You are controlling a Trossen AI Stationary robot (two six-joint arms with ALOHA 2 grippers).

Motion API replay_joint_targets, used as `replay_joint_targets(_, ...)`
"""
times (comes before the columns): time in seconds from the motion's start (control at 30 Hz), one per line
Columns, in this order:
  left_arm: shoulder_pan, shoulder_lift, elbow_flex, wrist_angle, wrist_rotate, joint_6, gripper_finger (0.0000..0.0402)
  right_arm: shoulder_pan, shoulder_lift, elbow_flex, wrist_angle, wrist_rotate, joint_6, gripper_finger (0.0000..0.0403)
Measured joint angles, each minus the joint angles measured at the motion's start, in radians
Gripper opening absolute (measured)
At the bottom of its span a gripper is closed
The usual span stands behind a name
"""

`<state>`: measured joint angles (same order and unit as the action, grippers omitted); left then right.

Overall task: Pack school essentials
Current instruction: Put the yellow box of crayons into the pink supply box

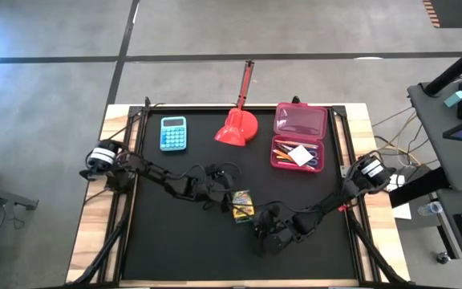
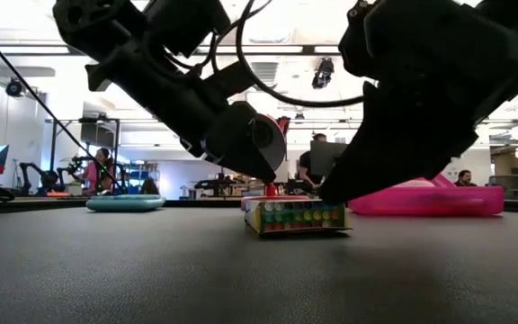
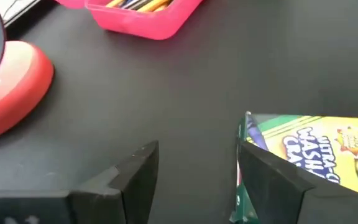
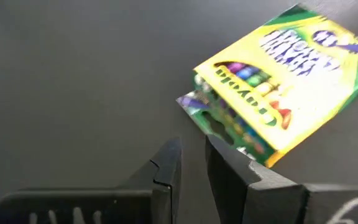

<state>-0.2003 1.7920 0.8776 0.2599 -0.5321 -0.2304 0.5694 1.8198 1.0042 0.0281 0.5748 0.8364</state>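
Observation:
A yellow-green crayon box point(image 1: 242, 204) lies flat on the black mat, between my two grippers. Its open end point(image 4: 219, 121) shows the crayon tips. My left gripper point(image 3: 197, 155) stands open just left of the box, and one finger point(image 3: 272, 180) overlaps the box's end point(image 3: 253, 134). My right gripper point(image 4: 192, 144) is on the box's near right side. Its fingers are nearly together, with only a narrow slit and nothing between them. An open pink pencil case point(image 1: 299, 136) with pencils and a white piece in it sits at the far right. My left gripper has one finger in front of the crayon box's end; I cannot tell whether it touches. My right gripper has the outer side of one finger point(image 4: 241, 168) beside the box's near corner point(image 4: 263, 155); I cannot tell whether they touch. The box lies flat on the mat.
A red desk lamp point(image 1: 237, 127) lies at the far middle, and a light-blue calculator point(image 1: 173, 133) lies at the far left. The near half of the mat point(image 1: 183, 249) is bare. In the low view, people show in the room behind the table.

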Motion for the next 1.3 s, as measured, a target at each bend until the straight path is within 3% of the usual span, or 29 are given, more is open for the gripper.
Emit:
replay_joint_targets(0.57, -0.009, 0.001, -0.033, -0.072, 0.076, -0.106, 0.0203, -0.017, 0.0, -0.005, -0.106, 0.062, 0.0, 0.0063)
replay_joint_targets(0.87, -0.07, 0.0, -0.034, -0.085, 0.101, -0.156, 0.0203, -0.04, 0.0, -0.007, -0.195, 0.076, 0.001, 0.0063)
replay_joint_targets(1.3, -0.123, -0.009, -0.025, -0.084, 0.126, -0.103, 0.0203, -0.044, -0.089, -0.007, -0.336, 0.089, 0.062, 0.0063)
